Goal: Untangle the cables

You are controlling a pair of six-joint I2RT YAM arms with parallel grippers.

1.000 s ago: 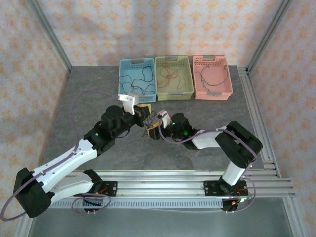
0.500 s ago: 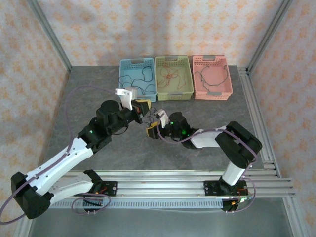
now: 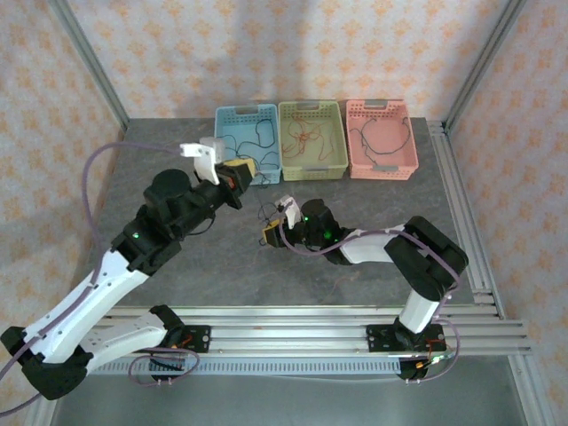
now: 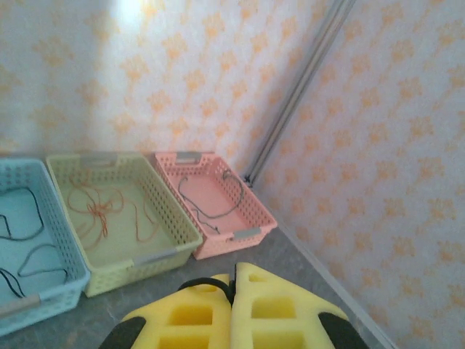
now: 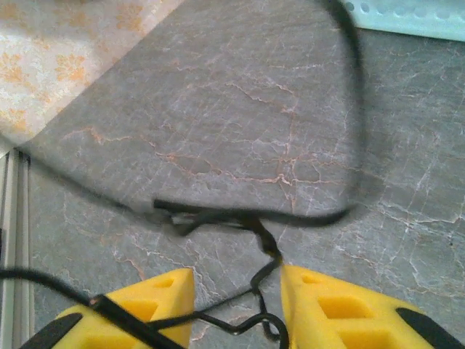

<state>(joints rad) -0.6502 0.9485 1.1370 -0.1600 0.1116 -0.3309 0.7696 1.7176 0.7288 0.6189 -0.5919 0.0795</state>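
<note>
Hanging in the air over the grey stone table (image 3: pixel 355 204), in front of the baskets, a tangled black cable (image 5: pixel 218 215) is stretching between the raised left gripper and the right gripper (image 5: pixel 236 280). The right wrist view is showing a small knot in this cable, with one wide loop curving away over the table towards the far side and another strand trailing off to the left. The right gripper is sitting low over the table with its yellow pads (image 5: pixel 145 298) standing moderately apart; thin strands of the black cable are running through the gap between them and one strand is crossing the front of the left-hand pad, but the jaws are not pinching the wire. The left gripper (image 4: pixel 232 291) is hanging raised, near the front left corner of the blue basket (image 3: pixel 221 142), with its two yellow pads pressing flat together and the black cable pinched between them. Three baskets are standing side by side along the far edge of the table: the blue one on the left, a yellow-green basket (image 3: pixel 312 171) in the middle and a pink basket (image 3: pixel 383 170) on the right. Each is holding one separated wire: another black cable (image 4: pixel 36 217) is lying in the blue basket, a red-orange cable (image 4: pixel 98 211) is lying loosely bunched in the yellow-green basket, and a dark greenish cable (image 4: pixel 207 213) is lying in an open loop in the pink basket. The two arms are standing well apart from each other.
</note>
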